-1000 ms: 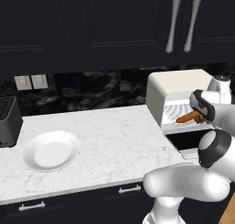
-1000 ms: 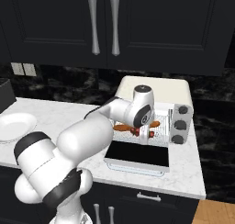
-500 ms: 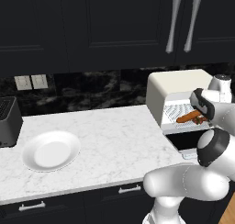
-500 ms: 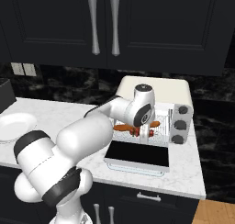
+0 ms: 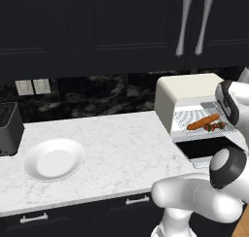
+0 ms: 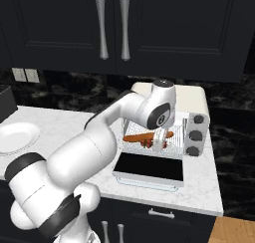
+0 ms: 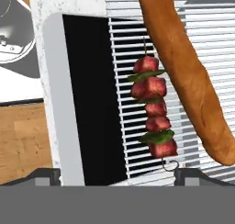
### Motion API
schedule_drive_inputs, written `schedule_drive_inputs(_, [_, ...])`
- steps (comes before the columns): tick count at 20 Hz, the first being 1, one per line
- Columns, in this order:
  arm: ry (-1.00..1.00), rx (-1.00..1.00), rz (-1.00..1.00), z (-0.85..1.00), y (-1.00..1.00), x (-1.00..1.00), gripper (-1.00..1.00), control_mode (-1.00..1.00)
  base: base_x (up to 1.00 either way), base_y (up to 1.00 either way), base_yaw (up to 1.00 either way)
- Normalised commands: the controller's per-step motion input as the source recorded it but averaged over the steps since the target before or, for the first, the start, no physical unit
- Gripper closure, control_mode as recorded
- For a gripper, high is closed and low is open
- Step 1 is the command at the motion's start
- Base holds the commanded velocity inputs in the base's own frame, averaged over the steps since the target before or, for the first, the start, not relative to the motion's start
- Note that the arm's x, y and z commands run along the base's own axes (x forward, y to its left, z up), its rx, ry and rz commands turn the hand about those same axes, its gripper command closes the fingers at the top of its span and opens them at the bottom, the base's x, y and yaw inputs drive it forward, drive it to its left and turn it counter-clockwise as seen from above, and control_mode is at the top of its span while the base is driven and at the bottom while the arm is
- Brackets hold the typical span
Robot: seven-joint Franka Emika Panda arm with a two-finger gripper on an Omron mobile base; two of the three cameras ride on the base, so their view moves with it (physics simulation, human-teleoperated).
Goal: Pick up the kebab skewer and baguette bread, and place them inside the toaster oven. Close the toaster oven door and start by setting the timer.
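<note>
The toaster oven (image 5: 194, 93) stands at the right end of the white marble table (image 5: 116, 153), its door (image 6: 149, 168) folded down flat toward the robot so the dark glass faces up. Inside, on the wire rack (image 7: 202, 71), the baguette bread (image 7: 188, 71) and the kebab skewer (image 7: 153, 113) lie side by side, close together and roughly parallel; in the hand view the skewer lies between the loaf and the open door, its red-brown meat chunks alternating with green slivers and a small ring at the near end of the stick. In the left base view the baguette (image 5: 203, 122) shows as an orange-brown stick on the rack with the skewer (image 5: 215, 126) just in front of it. The hand (image 7: 117, 175) hovers over the rack with its two dark fingertips (image 7: 46, 176) spread wide apart, one on each side of the skewer's near end, and it has hold of nothing. In the right base view the hand (image 6: 160, 140) hangs at the oven's mouth, just above the food. Further left on the table sit a white plate (image 5: 53, 159) and, at the far edge, a dark grey slot toaster (image 5: 9, 128).
</note>
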Motion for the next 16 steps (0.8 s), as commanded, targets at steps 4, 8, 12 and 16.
schedule_drive_inputs(4, [0.20, 0.15, -0.60, 0.15, 0.00, -0.71, -1.00, -1.00, 0.00, 0.00, 0.00])
schedule_drive_inputs(8, [0.06, 0.13, -0.76, 0.09, 0.12, -0.65, -1.00, -1.00, 0.00, 0.00, 0.00])
schedule_drive_inputs(12, [0.07, 0.11, -0.77, -0.32, 0.09, -0.47, -1.00, -1.00, 0.00, 0.00, 0.00])
schedule_drive_inputs(16, [0.00, 0.06, -0.76, -0.71, 0.41, -0.52, -1.00, -1.00, 0.00, 0.00, 0.00])
